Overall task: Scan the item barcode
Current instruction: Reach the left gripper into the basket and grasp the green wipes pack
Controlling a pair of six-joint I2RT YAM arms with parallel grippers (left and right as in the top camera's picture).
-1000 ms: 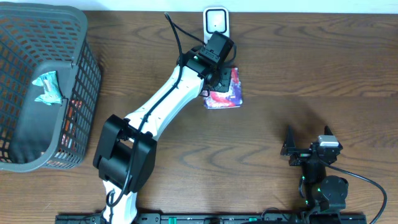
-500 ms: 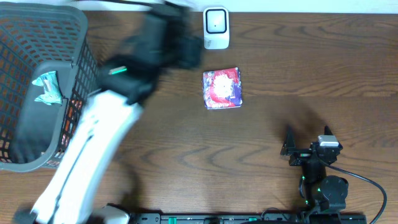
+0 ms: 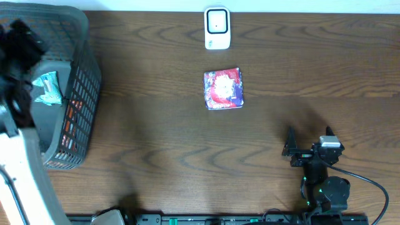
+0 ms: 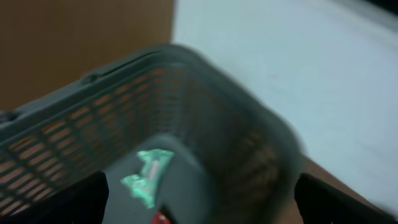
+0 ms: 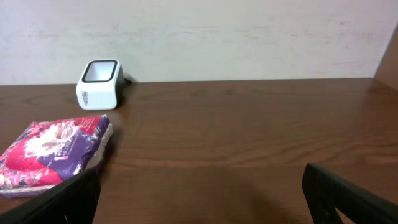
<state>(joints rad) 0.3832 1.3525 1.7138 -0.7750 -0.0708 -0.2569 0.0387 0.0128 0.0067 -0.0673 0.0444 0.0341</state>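
The packet [image 3: 223, 89], pink and purple, lies flat on the table [image 3: 156, 131] just on the robot's side of the scanner [image 3: 217, 28], near it but not touching. No tool touches it. The scanner is white with a dark window and stands at the table's far edge by the wall.

Far to the left of the scanner sits a grey mesh basket [image 3: 84, 69] with a teal wrapper [image 3: 47, 87] inside. The left tool [image 3: 19, 40] shows as a dark blur above the basket. In its wrist view the left tool [image 4: 199, 202] looks down into the basket, its fingers [image 4: 56, 199] spread wide to the frame's corners with nothing between them.

The right tool [image 3: 309, 142] is well apart from the scanner, toward the near right of the table. Its fingers [image 5: 62, 199] are also spread wide and empty, and its wrist camera faces the packet [image 5: 53, 152] and scanner [image 5: 99, 84].
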